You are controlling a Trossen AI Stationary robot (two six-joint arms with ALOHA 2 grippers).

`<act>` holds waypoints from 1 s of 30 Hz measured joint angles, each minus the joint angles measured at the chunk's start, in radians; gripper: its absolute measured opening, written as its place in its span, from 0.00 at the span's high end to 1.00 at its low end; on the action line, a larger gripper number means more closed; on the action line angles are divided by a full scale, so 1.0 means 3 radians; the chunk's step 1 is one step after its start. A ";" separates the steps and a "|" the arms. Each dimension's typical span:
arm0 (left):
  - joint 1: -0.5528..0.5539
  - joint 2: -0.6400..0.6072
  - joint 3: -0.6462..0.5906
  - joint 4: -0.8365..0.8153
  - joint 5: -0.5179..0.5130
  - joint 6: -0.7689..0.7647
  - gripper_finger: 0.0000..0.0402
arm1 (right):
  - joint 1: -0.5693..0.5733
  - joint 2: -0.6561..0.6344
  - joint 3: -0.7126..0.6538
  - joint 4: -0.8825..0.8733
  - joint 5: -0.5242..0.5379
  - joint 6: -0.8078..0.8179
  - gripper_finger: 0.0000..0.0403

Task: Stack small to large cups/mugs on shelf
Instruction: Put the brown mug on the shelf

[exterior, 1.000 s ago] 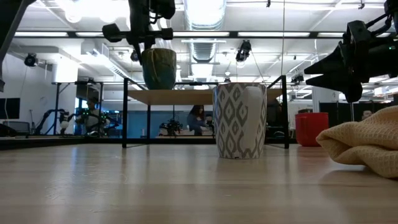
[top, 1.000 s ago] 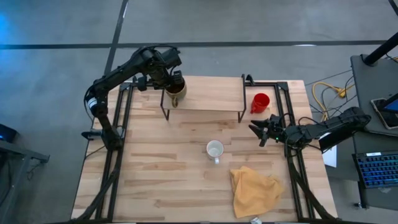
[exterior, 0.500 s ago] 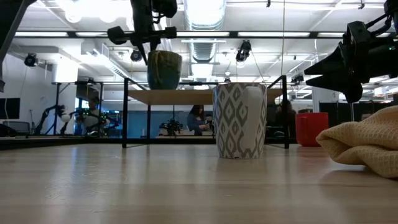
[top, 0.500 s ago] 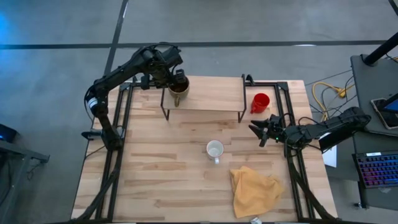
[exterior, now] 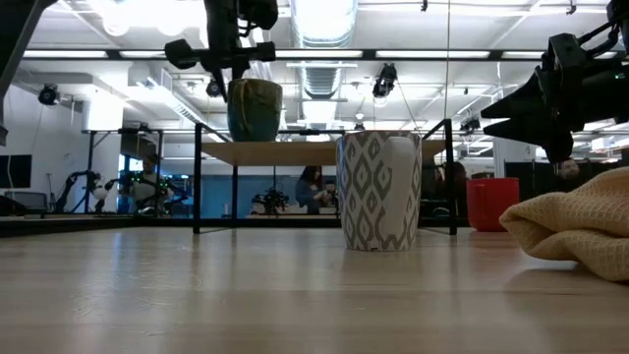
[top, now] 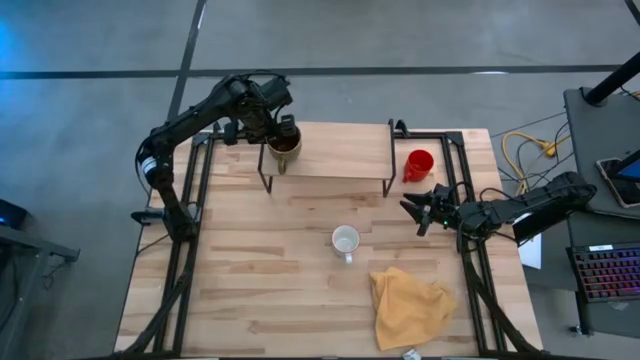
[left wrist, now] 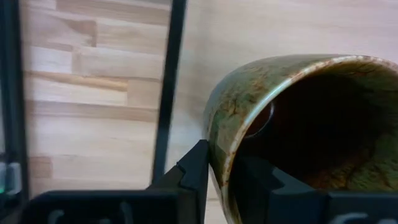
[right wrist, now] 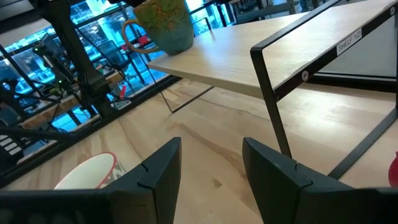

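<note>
The mottled green mug [top: 284, 148] hangs at the left end of the shelf [top: 340, 152], its rim clamped between the fingers of the left tool [top: 283, 131] — one finger inside the mouth, one outside, as the left wrist view shows. In the low view the mug [exterior: 255, 109] sits a little above the shelf board [exterior: 324, 151]; whether its base touches the wood is hard to tell. Its handle shows in the right wrist view [right wrist: 129, 36] and the high view, and its inside looks dark, with nothing to be made out in it. Half a second ago it stood slightly further right; it has drifted back toward the shelf's left edge. The white mug [top: 345, 241] stands upright on the desk [top: 240, 270] in front of the shelf, mouth up and bare white inside. The red mug [top: 418, 165] stands on the desk just beside the shelf's right end. The right tool [top: 415, 212] hovers near the red mug with fingers spread apart, gripping nothing, unchanged. A yellow-orange cloth [top: 410, 308] lies crumpled near the white mug — cut off at the right edge in the low view.
</note>
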 joint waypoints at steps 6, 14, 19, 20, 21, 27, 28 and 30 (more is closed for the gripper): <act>0.0000 -0.0004 0.0000 0.0007 -0.0003 0.0016 0.89 | 0.0000 -0.0001 -0.0001 0.0000 0.0000 -0.0008 0.59; -0.0003 -0.0004 -0.0004 0.0017 -0.0059 -0.0012 0.89 | 0.0000 0.0000 -0.0001 -0.0003 0.0000 -0.0008 0.59; -0.0001 -0.0005 -0.0049 0.0015 -0.0078 -0.0015 0.89 | 0.0000 -0.0001 0.0000 -0.0006 0.0000 -0.0008 0.59; -0.0001 -0.0005 -0.0060 0.0017 -0.0078 -0.0014 0.89 | 0.0000 0.0000 -0.0001 -0.0008 0.0000 -0.0008 0.59; -0.0001 -0.0007 -0.0078 0.0026 -0.0078 -0.0015 0.89 | 0.0000 0.0000 0.0000 -0.0008 0.0000 -0.0008 0.59; 0.0000 -0.0013 -0.0146 0.0266 -0.0064 -0.0016 0.89 | 0.0000 0.0000 -0.0001 -0.0008 0.0000 -0.0006 0.59; 0.0000 -0.0013 -0.0146 0.0315 -0.0059 -0.0016 0.89 | 0.0000 -0.0001 -0.0001 -0.0008 -0.0001 -0.0006 0.59; 0.0000 -0.0012 -0.0141 0.0355 -0.0056 -0.0009 0.89 | 0.0000 -0.0001 -0.0001 -0.0008 0.0000 -0.0006 0.59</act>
